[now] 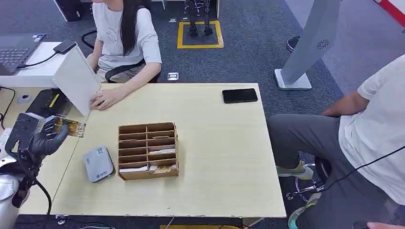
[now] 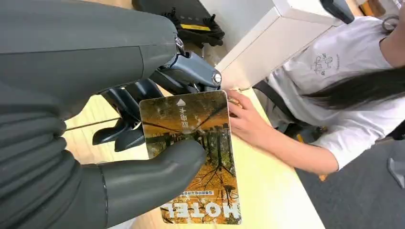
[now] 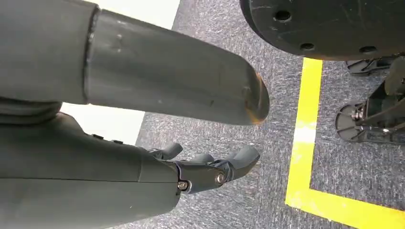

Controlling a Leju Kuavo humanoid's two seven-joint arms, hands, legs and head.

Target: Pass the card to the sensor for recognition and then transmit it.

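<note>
Left hand (image 1: 45,136) pinching card (image 1: 70,127) past table (image 1: 224,157) edge; right hand (image 3: 157,143) empty, fingers apart.

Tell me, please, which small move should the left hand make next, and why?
Probably carry the card right and down toward the grey reader. The left hand already holds the card above the table's left edge, and the reader lies flat nearby, beside the cardboard box.

Open tabletop to the right, crowded to the left

The table (image 1: 215,157) lay bare from 2 to 5 o'clock of the cardboard organizer (image 1: 148,150), past a phone (image 1: 239,95). At 9 o'clock sat the grey card reader (image 1: 98,163); at 11 o'clock a person's hand (image 1: 107,98) and white box (image 1: 76,79) blocked passage.
</note>
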